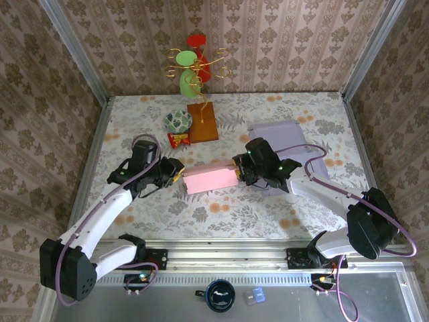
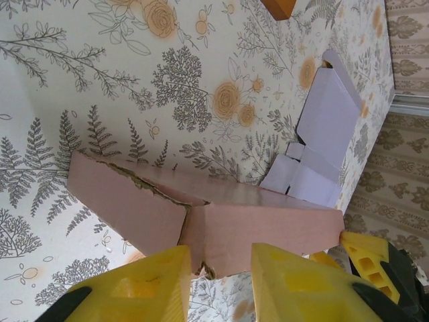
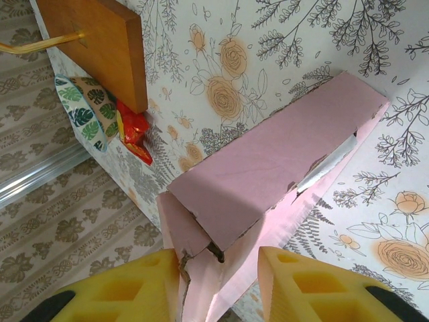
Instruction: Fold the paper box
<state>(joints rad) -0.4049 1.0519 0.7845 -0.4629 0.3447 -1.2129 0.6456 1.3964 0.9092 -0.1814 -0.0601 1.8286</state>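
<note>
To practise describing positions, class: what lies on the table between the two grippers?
The pink paper box lies between the left gripper and the right gripper, one at each end; the top view shows it.

Leaf-print bowl [image 1: 177, 121] and red snack packet [image 1: 177, 139] are tucked right beside a wooden board [image 1: 204, 124] on the floral tabletop [image 1: 268, 107].

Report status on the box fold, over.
Left hand open, straddling pink box at its left end. Right hand partly shut on the right end. Box partly folded, end flaps loose. Lilac carton and wooden stand lie beyond, apart.
</note>
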